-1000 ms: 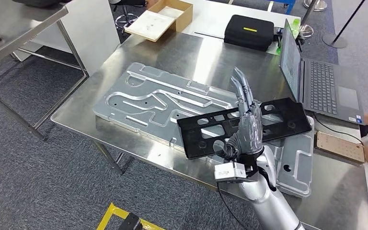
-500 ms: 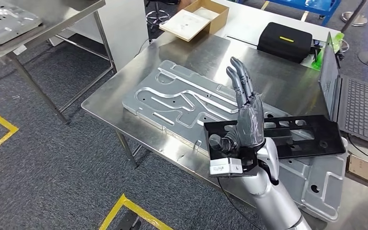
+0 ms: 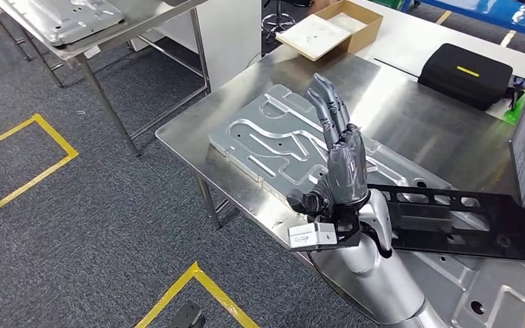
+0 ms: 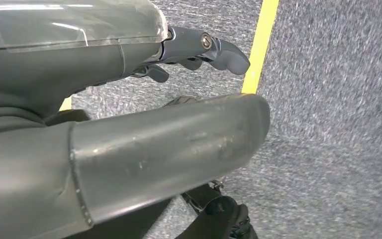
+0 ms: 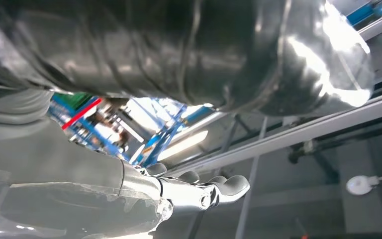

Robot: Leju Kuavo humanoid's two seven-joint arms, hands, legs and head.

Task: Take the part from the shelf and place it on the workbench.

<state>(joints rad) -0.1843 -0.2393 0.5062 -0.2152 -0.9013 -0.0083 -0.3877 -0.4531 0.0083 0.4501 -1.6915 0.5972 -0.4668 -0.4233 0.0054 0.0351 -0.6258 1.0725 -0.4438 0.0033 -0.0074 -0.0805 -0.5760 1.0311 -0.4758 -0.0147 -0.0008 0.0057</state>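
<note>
Looking nearest first, you are seeing the right hand (image 3: pixel 342 174) raised with fingers straight and apart, gripping nothing. Behind it, the black part (image 3: pixel 451 217) is lying on the workbench (image 3: pixel 198 147) near its front edge, seemingly already delivered. At the wrist, the left hand (image 4: pixel 199 47) is hanging over carpet, fingers loosely apart.

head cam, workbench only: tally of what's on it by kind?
Silver machined plate: 1, the large plate reaching to the near right corner
Black part: 1, the black part lying across the large plate
Black case: 1, the black case at the far side
Cardboard box: 1, the cardboard box
Total: 4
</note>
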